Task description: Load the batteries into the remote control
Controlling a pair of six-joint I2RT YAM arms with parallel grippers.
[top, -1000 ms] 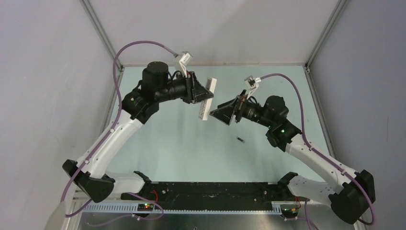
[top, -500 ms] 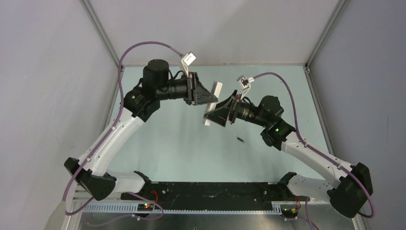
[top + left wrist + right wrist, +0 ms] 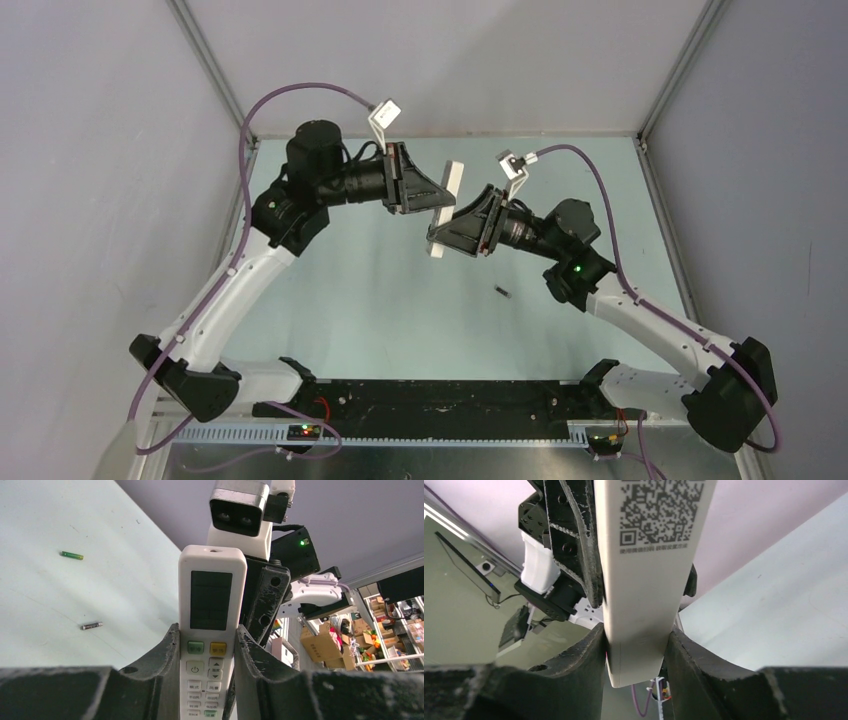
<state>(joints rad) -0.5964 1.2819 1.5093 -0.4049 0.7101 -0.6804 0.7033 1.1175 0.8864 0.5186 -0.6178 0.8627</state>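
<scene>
The right gripper (image 3: 636, 652) has just moved. A second ago it hung open, a little way off from the remote control (image 3: 654, 580). Now it has come in toward the far left, and its two fingers (image 3: 591, 650) have closed in on the near end of the remote. They look to be touching it on both sides, so I think it is gripping.

The left gripper (image 3: 207, 672) has not let go. Its fingers (image 3: 250, 650) squeeze the remote from both sides, with the button side facing its camera. So both grippers hold the same white bar, up in the air above the far part of the table (image 3: 380, 300). The back of the remote, with a square code sticker (image 3: 659, 510), faces the right wrist camera.

The batteries (image 3: 92, 626) lie on the table, well apart from the remote. The left wrist view shows two of them. None is inside the remote.

I think the remote is being passed over or turned, so the back can be reached. The loading itself has not begun.
</scene>
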